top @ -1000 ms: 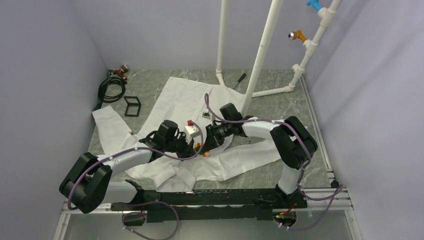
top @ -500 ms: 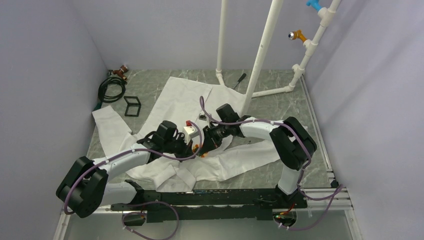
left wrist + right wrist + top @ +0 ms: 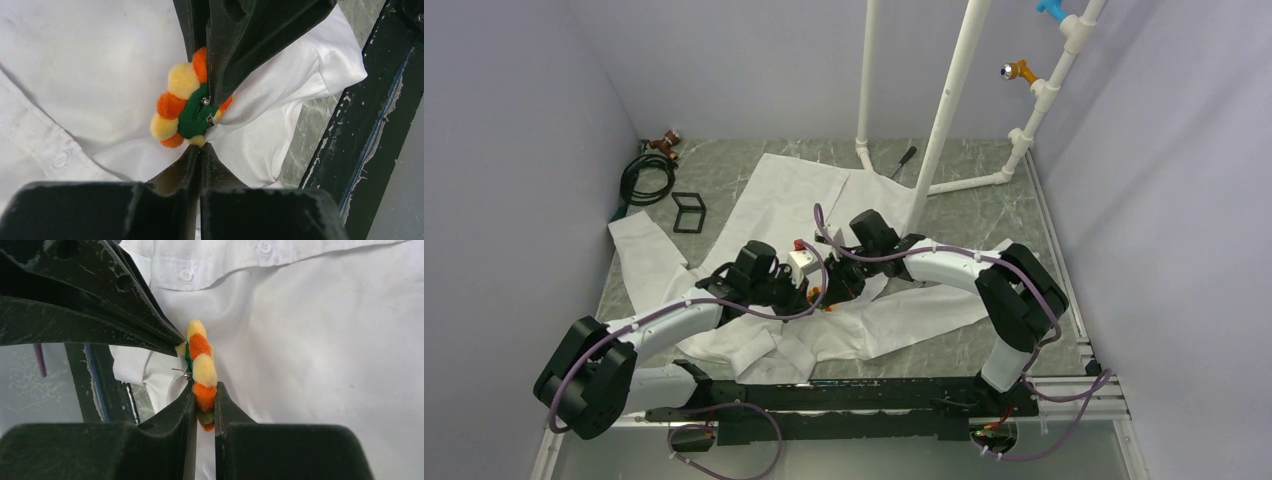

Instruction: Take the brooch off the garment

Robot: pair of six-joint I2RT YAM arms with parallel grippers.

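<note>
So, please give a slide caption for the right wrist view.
Right pincer clamps the brooch by one orange petal, against the white shirt.

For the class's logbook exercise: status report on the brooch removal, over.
Right gripper shut on brooch petal. Left gripper shut, pinching a yellow petal. Green pin back showing, fabric drawn up to it. Nothing blocking.

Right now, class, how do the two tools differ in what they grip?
The left tool pinches a yellow petal of the brooch; the right tool clamps an orange one. The left tool's fingers meet; the right tool's stand slightly apart around the petal. Both are shut, working at the brooch.
</note>
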